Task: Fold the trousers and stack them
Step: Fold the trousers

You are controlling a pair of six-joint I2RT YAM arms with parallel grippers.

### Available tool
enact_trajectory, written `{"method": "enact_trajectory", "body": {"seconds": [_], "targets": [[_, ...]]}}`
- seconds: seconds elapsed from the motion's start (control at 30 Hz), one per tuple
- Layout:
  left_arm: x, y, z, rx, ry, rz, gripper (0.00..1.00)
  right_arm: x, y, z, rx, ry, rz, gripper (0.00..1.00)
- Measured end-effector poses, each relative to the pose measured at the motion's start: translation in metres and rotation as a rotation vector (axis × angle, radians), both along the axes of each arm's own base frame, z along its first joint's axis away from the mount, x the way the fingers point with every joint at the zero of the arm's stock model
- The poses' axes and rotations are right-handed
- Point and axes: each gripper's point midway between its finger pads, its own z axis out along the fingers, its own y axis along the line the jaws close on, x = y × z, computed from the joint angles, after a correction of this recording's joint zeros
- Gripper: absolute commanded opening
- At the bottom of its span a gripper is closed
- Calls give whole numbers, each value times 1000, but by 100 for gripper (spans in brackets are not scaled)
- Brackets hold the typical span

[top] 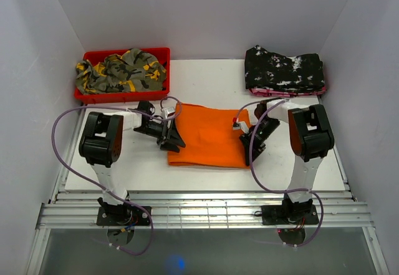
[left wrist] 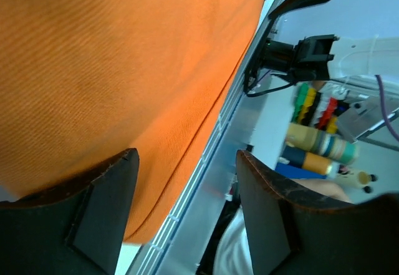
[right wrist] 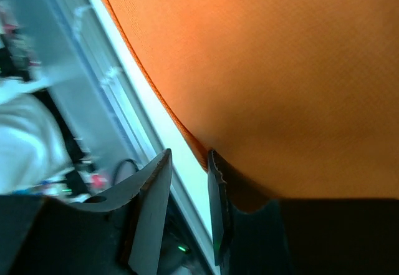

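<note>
Position. The trousers [top: 209, 136] lie as a flat, folded orange rectangle in the middle of the table [top: 124, 163], well apart from all four edges. A red bin [top: 118, 95] holding a camouflage garment [top: 121, 70] sits at the far left corner. A black speckled garment [top: 283, 69] lies at the far right corner.

Step in hand, as judged. Both arms are opening their claws and moving away from the bundle's near corners, toward its far ones, either for a further fold or to carry it to a stack.

Recommended practice. Each claw should catch every layer at the hem, not the top ply alone, or the bundle will open on lifting. Both grips should be confirmed before either arm rises. The lift should be level and simultaneous, with the cloth kept lightly taut between the arms so that the fold lines hold. The purple cables hang close to the cloth and need watching.

Left claw [left wrist: 186, 156]. It stands at the left side of the trousers. The jaws are wide apart; one finger overlaps the orange cloth, and the cloth's edge runs through the gap. Nothing is pinched.

Right claw [right wrist: 186, 156]. It stands at the right side of the trousers. The jaws are narrow, with only a slit of bright table showing between them. The hem meets the tip of one finger. No cloth is clamped.
</note>
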Motion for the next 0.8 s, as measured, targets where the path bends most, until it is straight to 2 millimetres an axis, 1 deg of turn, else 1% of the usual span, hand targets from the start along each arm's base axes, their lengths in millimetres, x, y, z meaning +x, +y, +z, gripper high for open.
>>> {"method": "enact_trajectory", "body": {"seconds": [0.07, 0.1, 0.13, 0.17, 0.2, 0.23, 0.3, 0.37, 0.4, 0.47, 0.53, 0.6, 0.67, 0.7, 0.73, 0.77, 0.8], "targets": [[7, 1, 9, 4, -66, -15, 78, 14, -6, 5, -22, -95, 36, 41], [14, 1, 18, 4, -118, -22, 83, 26, -9, 11, -26, -172, 53, 44], [24, 1, 31, 3, -184, -28, 85, 35, -10, 17, -23, -228, 61, 54], [36, 0, 48, 2, -261, -29, 86, 49, -11, 30, -14, -312, 66, 61], [50, -2, 68, -2, -353, -27, 86, 61, -10, 43, -1, -378, 61, 69], [61, -3, 85, -8, -421, -20, 87, 73, -8, 58, 16, -445, 49, 73], [83, -7, 128, -30, -588, 6, 88, 93, -2, 83, 55, -547, 28, 78], [92, -9, 146, -43, -651, 33, 89, 114, 7, 104, 101, -619, -9, 78], [98, -10, 151, -48, -674, 49, 89, 121, 12, 110, 121, -626, -29, 78], [107, -11, 148, -49, -675, 79, 89, 138, 21, 113, 156, -621, -65, 78], [116, -12, 129, -41, -634, 109, 89, 153, 30, 101, 181, -570, -113, 77], [124, -12, 97, -13, -556, 138, 88, 167, 36, 73, 187, -491, -163, 76], [130, -11, 61, 34, -475, 165, 88, 173, 34, 39, 164, -402, -210, 75], [131, -9, 43, 59, -436, 176, 88, 173, 33, 26, 155, -365, -232, 75], [131, -8, 27, 80, -403, 181, 88, 170, 33, 19, 173, -307, -265, 75], [131, -7, 15, 97, -377, 184, 88, 168, 33, 19, 193, -278, -292, 75], [130, -6, 8, 104, -362, 180, 89, 170, 31, 21, 195, -277, -308, 75]]}}
